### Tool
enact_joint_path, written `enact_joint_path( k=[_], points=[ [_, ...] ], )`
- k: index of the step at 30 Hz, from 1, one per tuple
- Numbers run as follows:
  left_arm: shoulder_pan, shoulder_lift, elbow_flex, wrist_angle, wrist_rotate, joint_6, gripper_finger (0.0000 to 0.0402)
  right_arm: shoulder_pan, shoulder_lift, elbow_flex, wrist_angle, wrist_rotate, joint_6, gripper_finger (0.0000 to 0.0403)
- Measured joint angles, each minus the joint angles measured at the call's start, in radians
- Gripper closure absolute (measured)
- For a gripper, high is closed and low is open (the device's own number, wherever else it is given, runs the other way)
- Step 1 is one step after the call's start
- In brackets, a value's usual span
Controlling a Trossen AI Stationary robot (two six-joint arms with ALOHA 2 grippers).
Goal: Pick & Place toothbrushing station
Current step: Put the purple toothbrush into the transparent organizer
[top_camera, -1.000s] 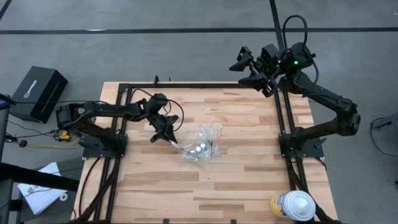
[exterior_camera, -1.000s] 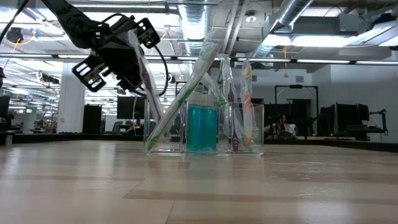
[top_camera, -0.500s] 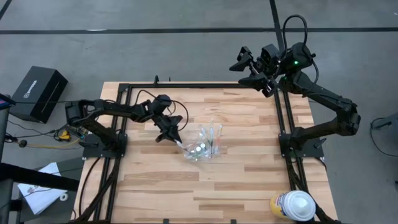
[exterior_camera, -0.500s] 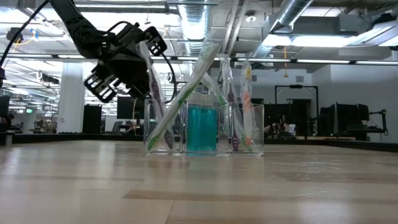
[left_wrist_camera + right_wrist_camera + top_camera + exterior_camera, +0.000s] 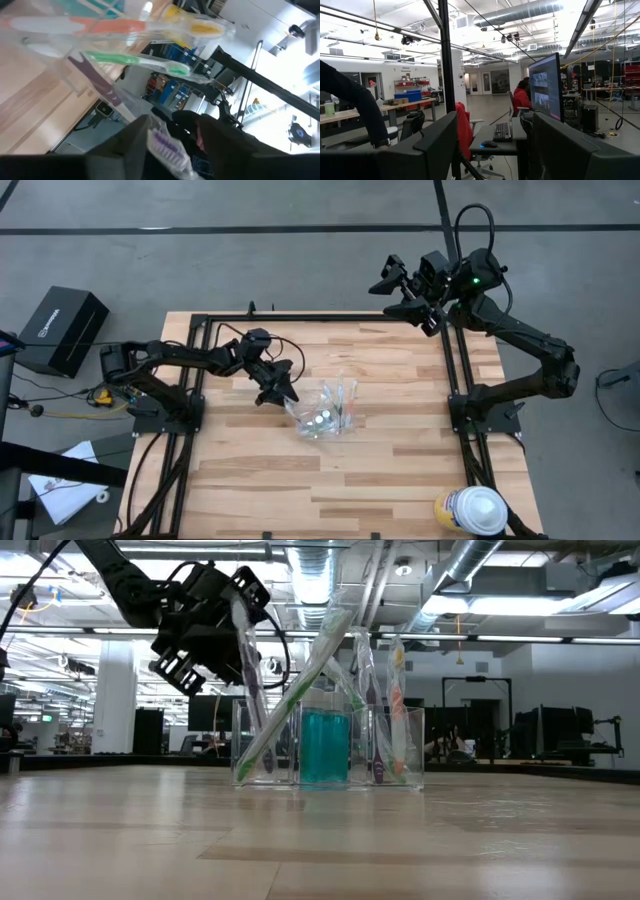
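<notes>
Item count: one clear plastic holder (image 5: pixel 328 745) on the surface (image 5: pixel 380 460). Toothbrushes visible in the holder: five, namely two purple (image 5: pixel 250 670), two green (image 5: pixel 290 705) and one orange. One bottle of teal liquid. One white-and-yellow round container (image 5: pixel 472 510). Two arms.

Grey floor (image 5: pixel 300 270) surrounds the wooden table (image 5: pixel 380 470). Ceiling ducts (image 5: pixel 470 585) hang overhead. A monitor (image 5: pixel 547 87) stands on a desk (image 5: pixel 500 140).

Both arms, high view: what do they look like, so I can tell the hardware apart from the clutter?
Both are dark, jointed arms with black cables looping off them. The left gripper has two black fingers; the right gripper matches, and a green light glows on its arm.
</notes>
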Motion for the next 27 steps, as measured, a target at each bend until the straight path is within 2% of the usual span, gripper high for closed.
enact_joint_path(
  k=[5, 9, 17, 22, 27],
  points=[
    [0.0, -0.007, -0.001, 0.0, 0.004, -0.032, 0.0165, 0.0, 0.0, 0.0, -0.002, 0.0, -0.016, 0.0154],
    [0.006, -0.029, -0.001, 0.003, 0.007, -0.035, 0.0136, 0.0, 0.0, 0.0, -0.001, 0.0, -0.017, 0.0154],
    [0.034, -0.033, -0.001, 0.004, 0.01, -0.053, 0.0134, -0.001, 0.0, 0.0, -0.001, 0.0, -0.024, 0.0154],
    [0.027, -0.033, -0.001, 0.004, 0.08, -0.078, 0.0135, -0.001, 0.0, 0.0, -0.001, 0.0, -0.024, 0.0154],
    [0.016, -0.033, -0.001, 0.003, 0.104, -0.077, 0.0135, -0.001, 0.0, 0.0, -0.001, 0.0, -0.027, 0.0154]
  ],
)
